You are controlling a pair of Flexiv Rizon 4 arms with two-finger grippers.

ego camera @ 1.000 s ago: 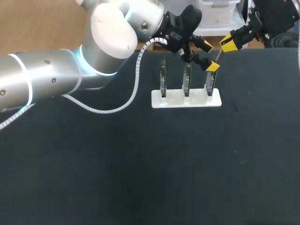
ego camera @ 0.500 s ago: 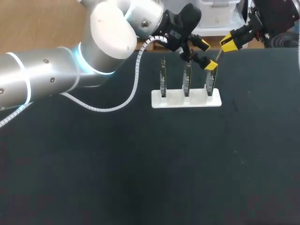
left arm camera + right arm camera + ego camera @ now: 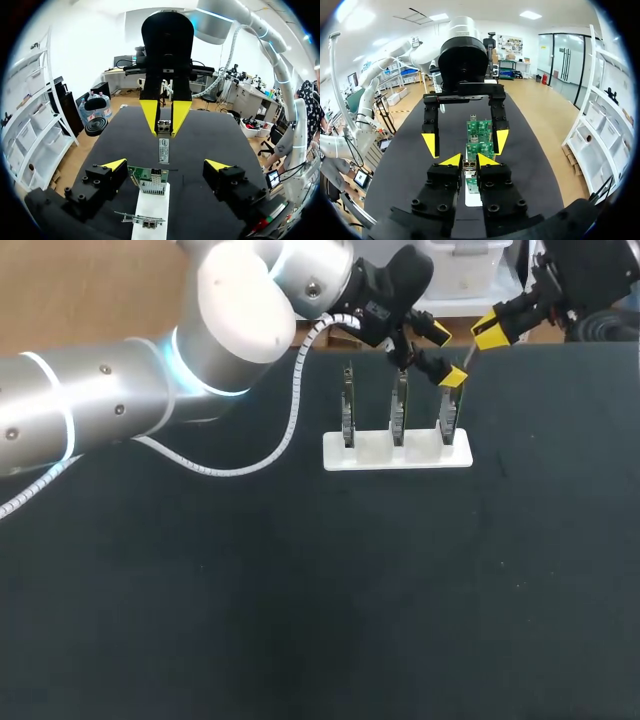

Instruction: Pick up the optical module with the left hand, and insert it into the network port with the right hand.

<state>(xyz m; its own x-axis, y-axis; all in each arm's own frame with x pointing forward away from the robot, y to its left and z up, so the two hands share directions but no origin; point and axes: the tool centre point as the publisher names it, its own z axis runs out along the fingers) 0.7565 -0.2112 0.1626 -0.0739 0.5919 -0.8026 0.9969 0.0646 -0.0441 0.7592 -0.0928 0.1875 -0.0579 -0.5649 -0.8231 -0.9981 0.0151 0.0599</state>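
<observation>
The optical module [image 3: 164, 150], a slim metal bar with a white label, hangs in my right gripper [image 3: 165, 127], which is shut on its upper end. It is also a thin sliver [image 3: 468, 353] under the right gripper [image 3: 488, 332] at the table's back right. My left gripper [image 3: 444, 356] stands open over the rightmost network card [image 3: 447, 412] on the white stand [image 3: 397, 453], apart from the module. In the left wrist view its fingers [image 3: 115, 166] flank the card's port [image 3: 151, 181]. From the right wrist, the right gripper [image 3: 469, 160] faces the open left gripper [image 3: 466, 142].
Three upright network cards stand in a row on the stand, the other two at the middle [image 3: 398, 405] and left [image 3: 347, 405]. The left arm's white spiral cable [image 3: 290, 420] droops onto the black table [image 3: 300, 590] beside the stand.
My left gripper has edged slightly toward the back of the table above the rightmost card. The right gripper and the module have stayed where they were.
</observation>
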